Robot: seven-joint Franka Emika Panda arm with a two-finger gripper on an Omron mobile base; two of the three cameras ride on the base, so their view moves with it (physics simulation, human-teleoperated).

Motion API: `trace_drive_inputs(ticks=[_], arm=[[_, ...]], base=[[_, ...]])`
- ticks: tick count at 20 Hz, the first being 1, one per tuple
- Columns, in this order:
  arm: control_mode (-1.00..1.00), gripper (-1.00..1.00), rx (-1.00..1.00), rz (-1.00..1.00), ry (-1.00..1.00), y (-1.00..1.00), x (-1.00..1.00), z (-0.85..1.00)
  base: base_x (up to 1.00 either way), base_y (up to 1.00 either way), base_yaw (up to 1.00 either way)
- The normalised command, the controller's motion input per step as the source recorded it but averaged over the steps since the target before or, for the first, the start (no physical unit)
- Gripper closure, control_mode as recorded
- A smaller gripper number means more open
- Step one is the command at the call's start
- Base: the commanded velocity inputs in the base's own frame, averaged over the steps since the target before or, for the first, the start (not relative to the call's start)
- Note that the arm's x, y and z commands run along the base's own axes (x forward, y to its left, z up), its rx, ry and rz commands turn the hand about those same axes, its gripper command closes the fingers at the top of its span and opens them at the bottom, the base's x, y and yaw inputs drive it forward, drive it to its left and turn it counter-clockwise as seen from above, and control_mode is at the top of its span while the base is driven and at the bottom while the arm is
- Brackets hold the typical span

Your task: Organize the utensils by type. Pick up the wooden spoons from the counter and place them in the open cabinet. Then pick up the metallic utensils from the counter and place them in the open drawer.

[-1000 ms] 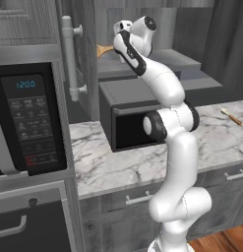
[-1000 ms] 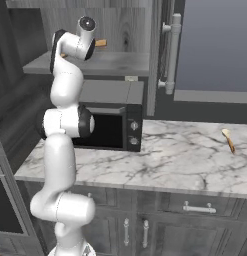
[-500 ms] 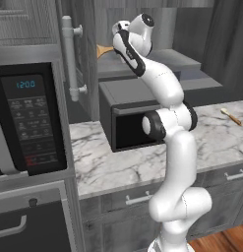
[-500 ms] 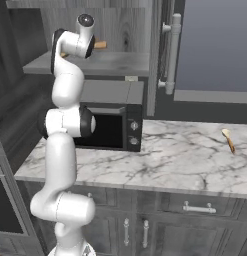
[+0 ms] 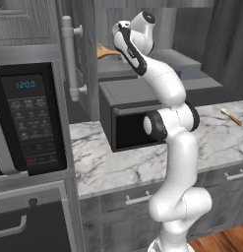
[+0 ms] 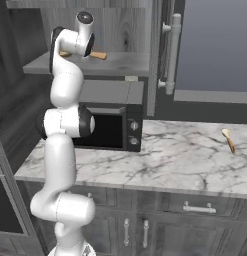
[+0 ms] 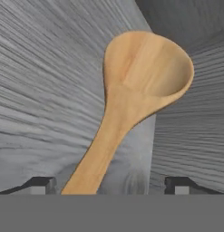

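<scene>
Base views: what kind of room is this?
A kitchen, rendered. A microwave sits on a marble counter above drawer fronts, an oven panel shows a clock, and a wooden spoon is lifted at an open cabinet shelf.

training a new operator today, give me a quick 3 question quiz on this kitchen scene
1. True or false: the long tan wooden spoon lies on the white marble counter.
2. What stands on that counter under the open cabinet shelf? A) a toaster B) a black microwave C) a kettle
3. Which utensil lies at the counter's far right?

Key:
1. False; it is up at the shelf, in front of the gripper.
2. B
3. The shorter wooden spoon with an orange-brown handle.
</scene>
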Motion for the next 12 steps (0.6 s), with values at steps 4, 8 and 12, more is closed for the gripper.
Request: trace_drive_inputs(ticks=[4, 8, 12], arm=[[-1.0, -1.0, 0.02, 0.0, 0.0, 0.0, -0.33, -0.14], [-1.0, -1.0, 0.12, 0.0, 0.05, -0.02, -0.04, -0.1], [-1.0, -1.0, 0.26, -0.02, 0.01, -0.03, -0.14, -0.11]], base=[[0.0, 0.0, 0.0], [0.0, 0.0, 0.0], [0.0, 0.0, 0.0]])
